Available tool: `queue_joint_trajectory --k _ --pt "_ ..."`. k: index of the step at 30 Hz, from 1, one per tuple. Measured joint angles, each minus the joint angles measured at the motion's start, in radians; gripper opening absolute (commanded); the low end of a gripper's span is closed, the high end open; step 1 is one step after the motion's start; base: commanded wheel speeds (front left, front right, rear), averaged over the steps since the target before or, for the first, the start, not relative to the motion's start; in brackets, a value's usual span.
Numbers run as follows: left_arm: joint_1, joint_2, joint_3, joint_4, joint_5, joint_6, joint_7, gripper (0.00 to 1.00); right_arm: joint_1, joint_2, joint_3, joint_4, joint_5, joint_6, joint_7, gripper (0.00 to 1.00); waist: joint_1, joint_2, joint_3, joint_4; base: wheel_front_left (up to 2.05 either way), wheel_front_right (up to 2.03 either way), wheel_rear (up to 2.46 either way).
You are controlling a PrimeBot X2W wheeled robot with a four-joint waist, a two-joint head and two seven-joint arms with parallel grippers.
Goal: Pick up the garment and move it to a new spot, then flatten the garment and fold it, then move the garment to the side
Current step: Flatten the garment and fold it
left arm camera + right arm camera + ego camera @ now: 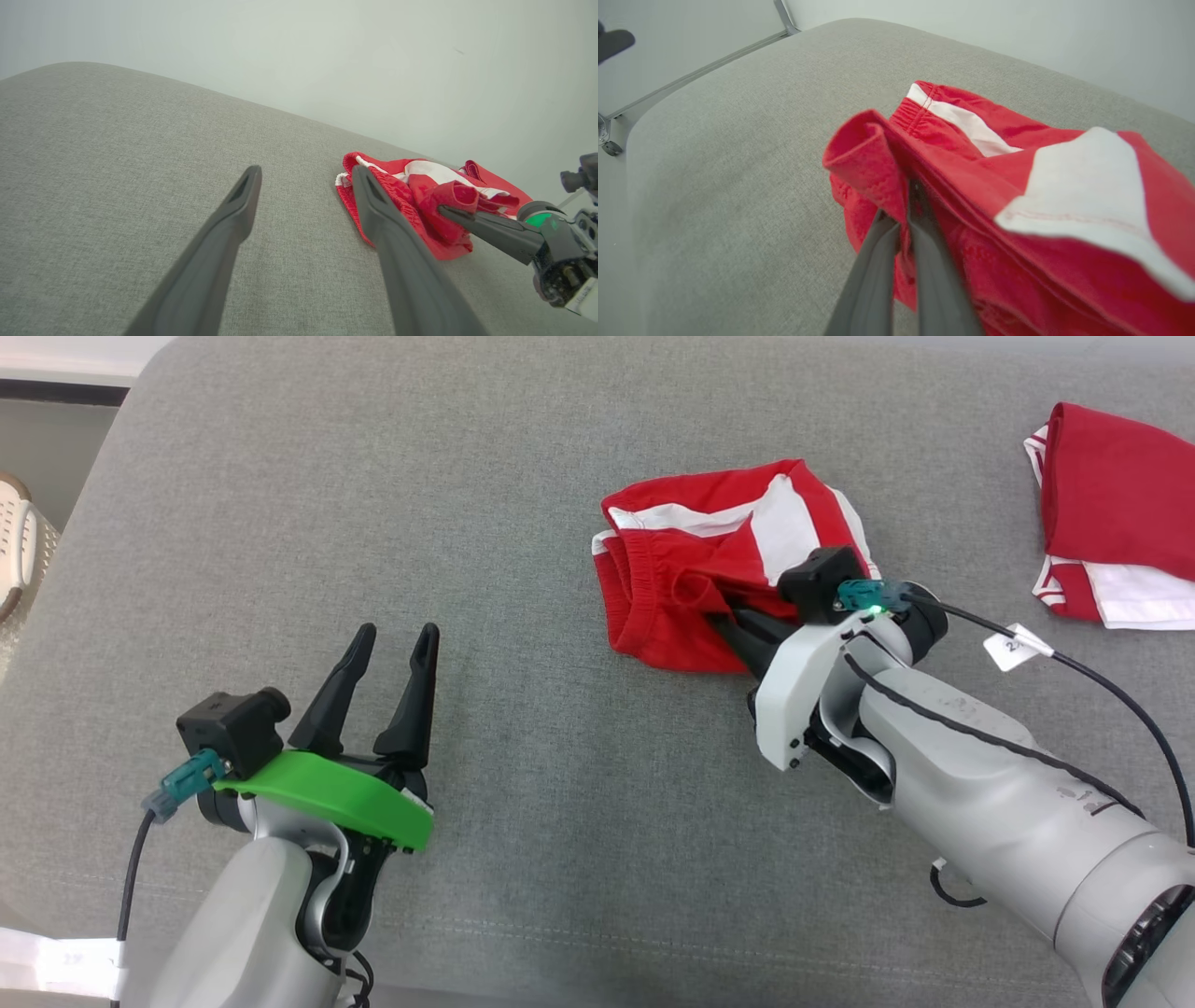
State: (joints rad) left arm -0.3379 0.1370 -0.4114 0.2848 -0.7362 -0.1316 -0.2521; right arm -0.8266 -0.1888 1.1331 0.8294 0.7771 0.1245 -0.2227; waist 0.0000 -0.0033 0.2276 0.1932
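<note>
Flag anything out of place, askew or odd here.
The red-and-white shorts lie crumpled, not flat, on the grey cushion, one fold pinched in the shut right hand. A second red garment lies apart; nothing else stands out.

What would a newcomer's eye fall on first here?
The red-and-white shorts stand out first, crumpled right of centre on the grey cushion, with the right gripper shut on a fold of them. Next comes a second garment, also red and white, at the cushion's far right edge. The left gripper is open at the lower left, apart from both.
</note>
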Motion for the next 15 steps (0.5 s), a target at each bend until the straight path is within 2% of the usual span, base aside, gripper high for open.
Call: queue_joint_trajectory --k 7,8,9,10,11,15 --pt "0.001 0.0 -0.007 0.0 0.0 0.0 0.0 1.0 -0.017 0.005 0.038 0.054 -0.043 0.0 0.019 0.01 0.0 0.0 0.001 0.002 0.0 0.0 0.0" --pt "0.001 0.0 -0.007 0.0 0.0 0.0 0.0 1.0 -0.022 0.007 0.039 0.06 -0.043 0.0 0.023 0.21 0.0 0.0 0.001 0.003 0.0 0.0 0.0" --pt "0.001 0.0 -0.007 0.0 0.0 0.0 0.0 1.0 -0.027 0.01 0.039 0.064 -0.043 0.0 0.023 0.49 0.0 0.0 0.001 0.005 0.0 0.0 0.0" --pt "0.001 -0.001 -0.007 0.0 0.0 0.0 0.0 1.0 -0.03 0.014 0.039 0.066 -0.043 0.0 0.022 0.85 0.0 0.0 0.0 0.006 0.0 0.0 0.0" --pt "0.001 -0.002 -0.006 0.0 0.0 0.0 0.0 1.0 -0.03 0.018 0.039 0.068 -0.043 0.0 0.022 1.0 0.0 0.0 0.0 0.007 0.0 0.0 0.0" --pt "0.002 -0.005 0.002 0.003 0.0 0.0 0.0 1.0 -0.029 0.029 0.046 0.075 -0.04 0.0 0.021 1.0 0.0 0.0 -0.011 0.01 0.0 0.0 0.0"
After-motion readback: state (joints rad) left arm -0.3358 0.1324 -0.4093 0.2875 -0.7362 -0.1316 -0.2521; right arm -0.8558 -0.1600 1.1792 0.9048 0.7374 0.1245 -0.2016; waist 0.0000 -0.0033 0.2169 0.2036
